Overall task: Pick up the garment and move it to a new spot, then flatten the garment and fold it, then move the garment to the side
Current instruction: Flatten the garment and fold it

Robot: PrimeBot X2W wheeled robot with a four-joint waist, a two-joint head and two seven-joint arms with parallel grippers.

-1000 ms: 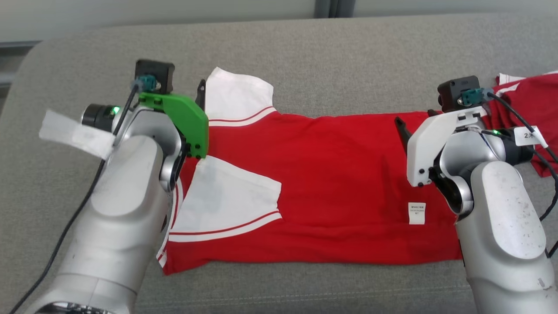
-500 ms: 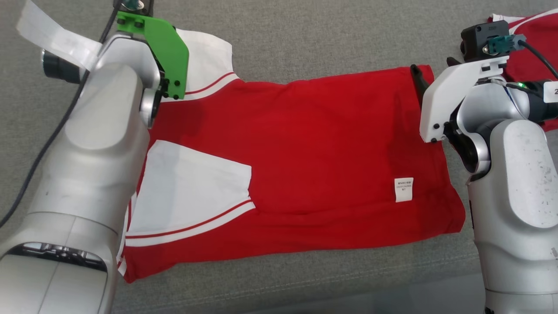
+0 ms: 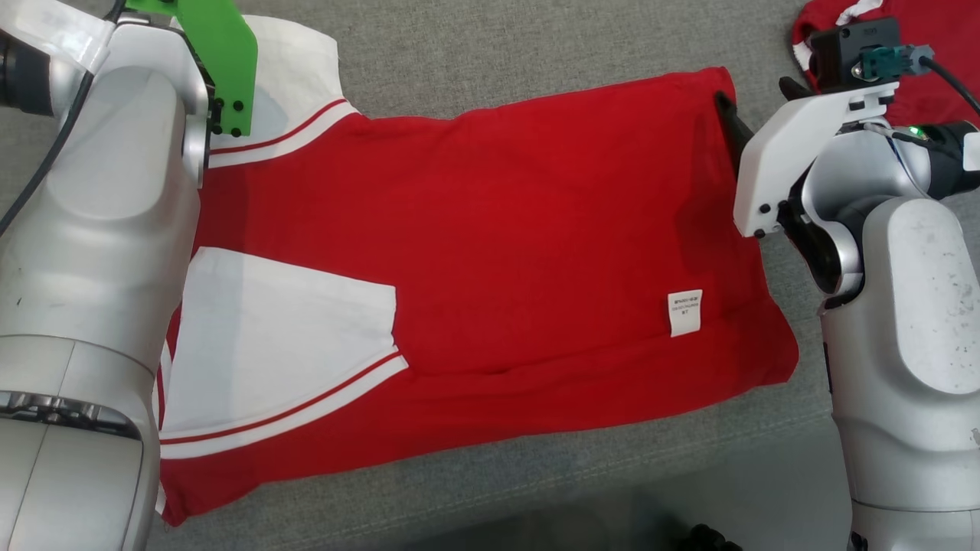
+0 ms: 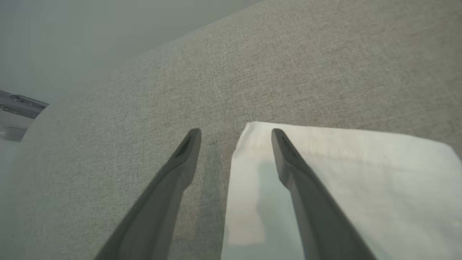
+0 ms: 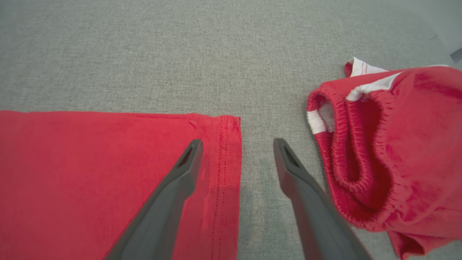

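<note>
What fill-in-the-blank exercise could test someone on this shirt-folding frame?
1. The red shirt lies flat on a ____ cushion.
2. Its sleeve is ____ with a red stripe.
3. The fingers of the left gripper and right gripper stand ____.
4. A bunched second red garment lies nearest the ____ gripper.
Missing words: grey, white, open, right.

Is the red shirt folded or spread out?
Partly folded: red shirt lies flat, one white sleeve turned in over it, the other sleeve sticking out.
</note>
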